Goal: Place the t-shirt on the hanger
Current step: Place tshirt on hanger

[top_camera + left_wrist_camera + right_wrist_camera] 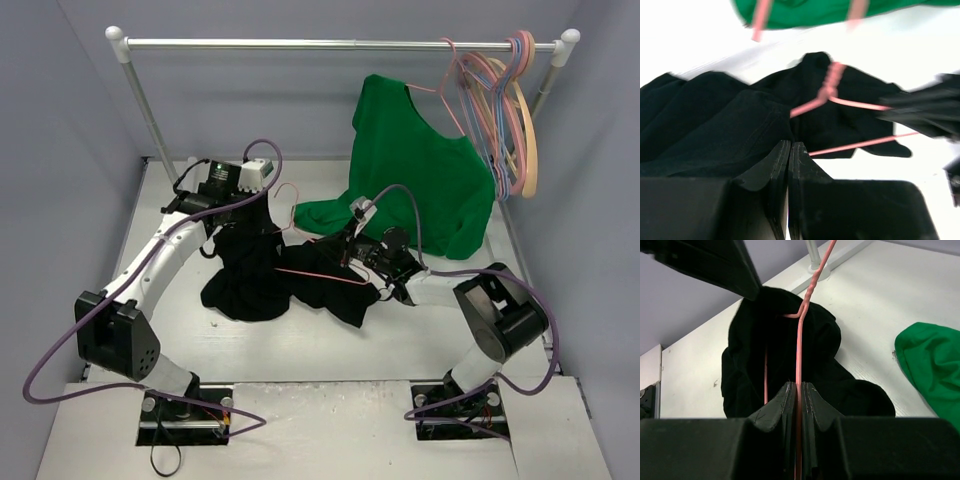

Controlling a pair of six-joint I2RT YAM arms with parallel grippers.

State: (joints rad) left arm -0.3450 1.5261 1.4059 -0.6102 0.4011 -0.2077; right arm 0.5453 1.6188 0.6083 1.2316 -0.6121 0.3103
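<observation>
L gripper [790, 145]: jaws closed, pinching t-shirt [250, 285] edge.
R gripper [799, 386]: clamped on hanger [800, 340] wire, 3 o'clock of t-shirt.

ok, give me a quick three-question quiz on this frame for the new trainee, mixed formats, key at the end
1. Fill in the blank: the right gripper is shut on the thin pink wire of the ___.
2. True or false: the t-shirt lies bunched on the table.
3. Pick one: where do the spare hangers hang on the rail?
A. at the end on the left arm's side
B. in the middle
C. at the end on the right arm's side

Key
1. hanger
2. true
3. C
</observation>
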